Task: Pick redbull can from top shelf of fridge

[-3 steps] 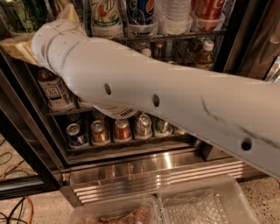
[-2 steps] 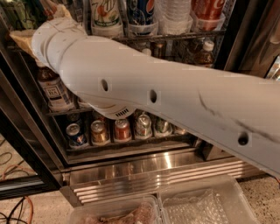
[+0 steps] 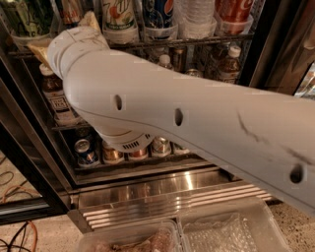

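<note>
- The long white tube-shaped robot arm (image 3: 187, 123) slants from the right edge up to the upper left. It fills the middle of my view and hides most of the cooler's middle racks.
- Behind the arm stands the black-framed glass-door fridge (image 3: 268, 49). Its dark frame post rises above the arm on the right, and its ribbed steel base (image 3: 162, 197) lies below the arm.
- The top shelf (image 3: 206, 40), a dark wire rack with clear cup-like holders, runs just above the arm. I see very little open room between the arm's wrist end and the rack's front rail.
- Two clear plastic floor bins (image 3: 231, 231) sit below the arm, cut off by the bottom edge.
- A row of short cans (image 3: 88, 150) peeks out under the arm, partly covered by it.
- The gripper (image 3: 66, 33) is at the arm's upper-left tip, up against the left part of the top shelf. It is open.
- The redbull can (image 3: 71, 11) is the slim can just above the arm's tip on the top shelf. The top edge cuts it off, and its colours are hard to make out.
- To its right, also above the arm, stand a white-green 7up can (image 3: 118, 17) and a dark-blue Pepsi can (image 3: 157, 14).
</note>
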Tool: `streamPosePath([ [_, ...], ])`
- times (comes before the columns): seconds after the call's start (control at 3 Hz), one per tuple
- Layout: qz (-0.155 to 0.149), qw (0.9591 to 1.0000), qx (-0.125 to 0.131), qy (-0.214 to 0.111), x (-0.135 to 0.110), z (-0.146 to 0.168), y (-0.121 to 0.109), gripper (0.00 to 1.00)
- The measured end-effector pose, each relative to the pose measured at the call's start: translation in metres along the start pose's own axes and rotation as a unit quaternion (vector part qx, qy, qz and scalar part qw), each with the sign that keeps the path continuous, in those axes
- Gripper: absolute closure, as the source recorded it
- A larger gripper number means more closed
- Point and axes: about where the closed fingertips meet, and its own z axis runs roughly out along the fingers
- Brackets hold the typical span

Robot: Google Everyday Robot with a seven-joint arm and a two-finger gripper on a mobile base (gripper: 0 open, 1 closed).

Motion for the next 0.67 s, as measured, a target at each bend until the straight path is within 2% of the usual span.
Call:
streamPosePath([
  [0.33, 0.005, 0.9994, 0.032, 0.01, 0.0003, -0.0061, -0.0118, 0.23],
  [0.67, 0.013, 0.9989, 0.044, 0.005, -0.0048, -0.0006, -0.0145, 0.28],
])
